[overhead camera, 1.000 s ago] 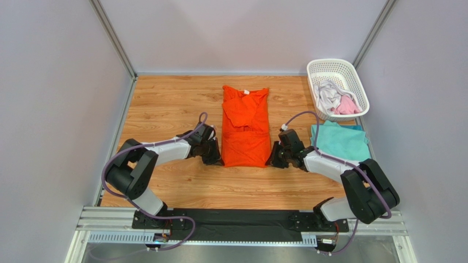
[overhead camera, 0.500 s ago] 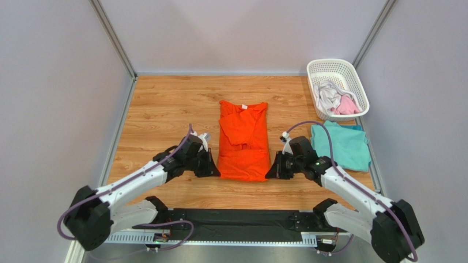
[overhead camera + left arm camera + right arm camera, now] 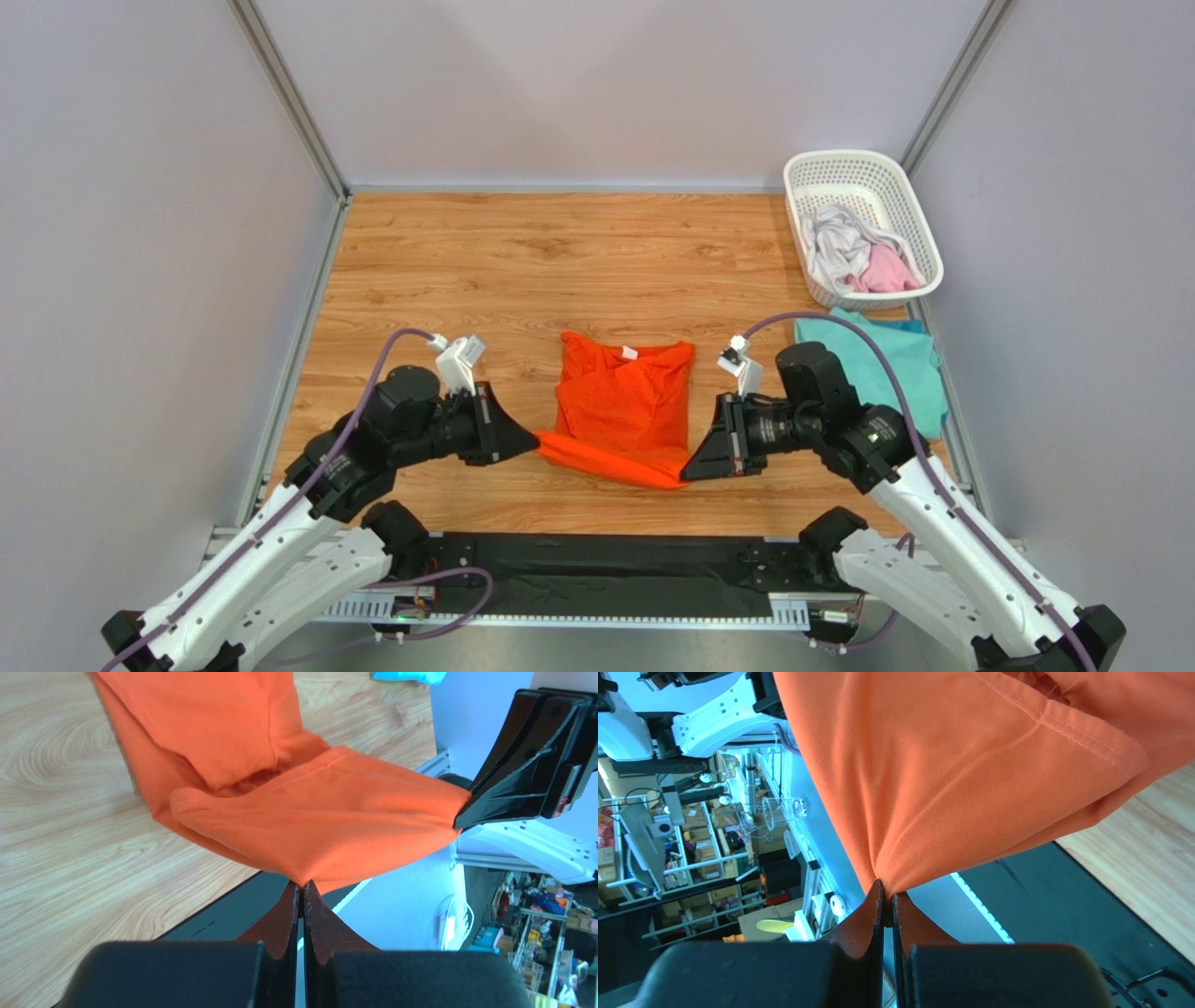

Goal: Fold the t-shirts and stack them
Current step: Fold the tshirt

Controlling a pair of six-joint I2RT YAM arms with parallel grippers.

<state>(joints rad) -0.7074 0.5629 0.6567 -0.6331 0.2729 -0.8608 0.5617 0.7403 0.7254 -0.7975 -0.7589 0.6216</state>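
**A:** Looked like a robotics lab cell to me. Plain grey panels [image 3: 603, 84] boxed in the wood-grain table [image 3: 421, 280] from 9 round to 3 o'clock.

**B:** Yep, and cluttered storage shelves [image 3: 668, 875] showed past the aluminium rail [image 3: 267, 567] at 6.

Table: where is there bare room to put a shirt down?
The widest bare table lies between the back wall and the orange t-shirt, running left to the side wall. The right side is crowded with the basket and teal t-shirt. Up front, the left pincer and right pincer hold its hem.
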